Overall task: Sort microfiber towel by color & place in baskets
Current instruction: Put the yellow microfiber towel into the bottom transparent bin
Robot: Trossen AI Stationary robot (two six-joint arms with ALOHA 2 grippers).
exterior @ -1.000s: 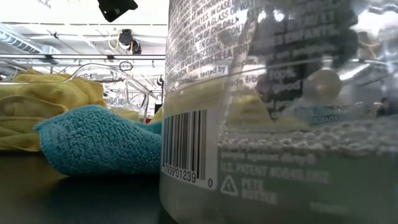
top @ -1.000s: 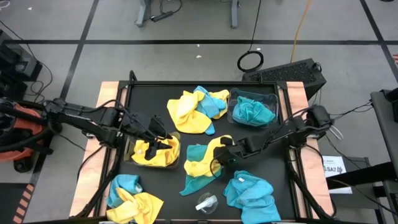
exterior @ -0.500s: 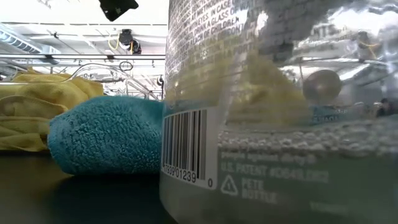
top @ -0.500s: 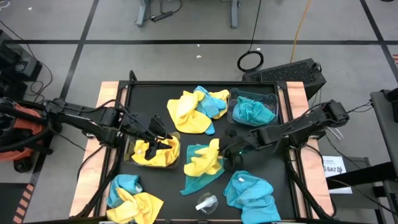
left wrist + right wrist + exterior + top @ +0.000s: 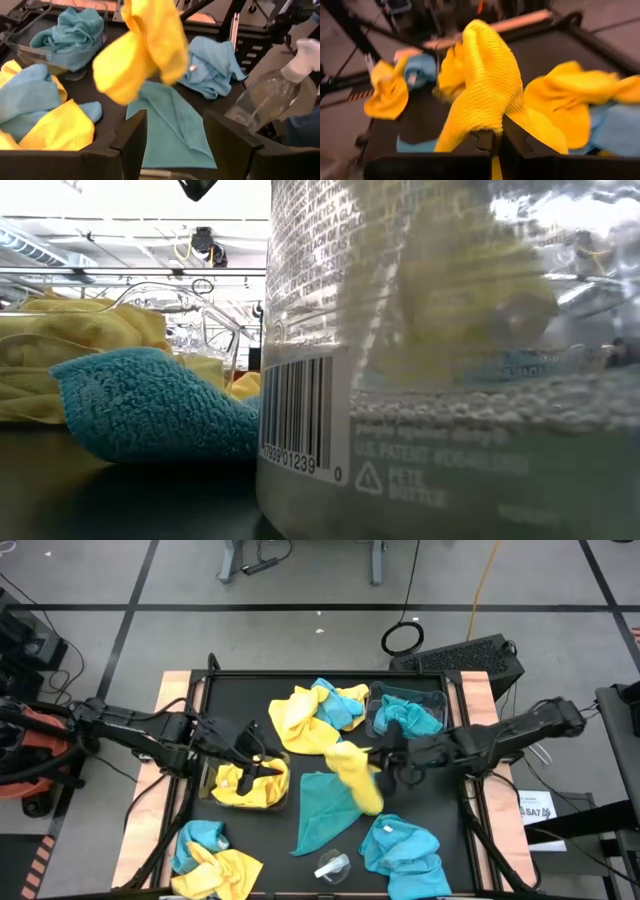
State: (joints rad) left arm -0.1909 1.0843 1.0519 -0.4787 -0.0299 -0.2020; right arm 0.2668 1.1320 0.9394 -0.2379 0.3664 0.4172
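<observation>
Now, step in hand: we are sorting, with one yellow towel lifted clear of the tabletop.
Right gripper: its jaws are clamped on that yellow towel, which hangs over the middle of the tabletop, above a flat teal towel.
Left gripper: it waits over the left basket, jaws parted, holding nothing.
Baskets: the left one holds yellow cloths; the right basket, at the far right, holds teal ones.
Next move, as we judge it: carry the yellow towel leftward to the left gripper's open jaws and hand it over, for the left arm to put in the yellow basket.
Left to do: mixed piles near and far.
</observation>
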